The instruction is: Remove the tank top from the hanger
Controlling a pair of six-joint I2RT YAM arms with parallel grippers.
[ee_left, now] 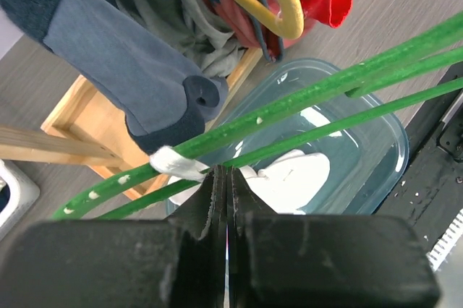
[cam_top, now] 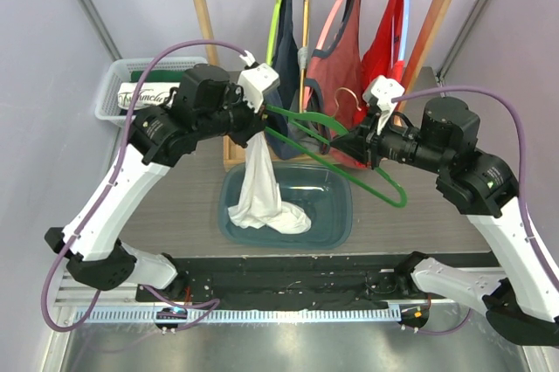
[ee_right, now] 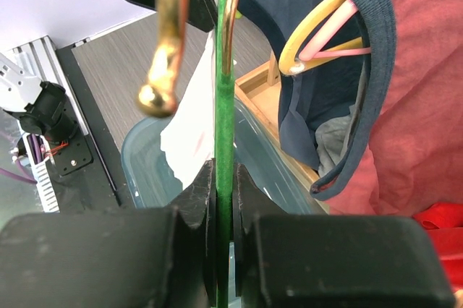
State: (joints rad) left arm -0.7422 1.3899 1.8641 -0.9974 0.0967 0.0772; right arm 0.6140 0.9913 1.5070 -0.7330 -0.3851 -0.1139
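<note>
Robot lab cell, judged from: left arm (cam_top: 113, 189) and right arm (cam_top: 515, 232) bolted at desk (cam_top: 183, 189) edge, purple cable (cam_top: 175, 49), bare partition walls (cam_top: 52, 58), staged clothes rack (cam_top: 203, 14).

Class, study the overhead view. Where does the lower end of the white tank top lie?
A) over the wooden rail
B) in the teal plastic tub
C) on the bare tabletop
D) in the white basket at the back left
B: the white tank top drapes down from the green hanger, and its bunched lower end lies inside the teal plastic tub.
</note>
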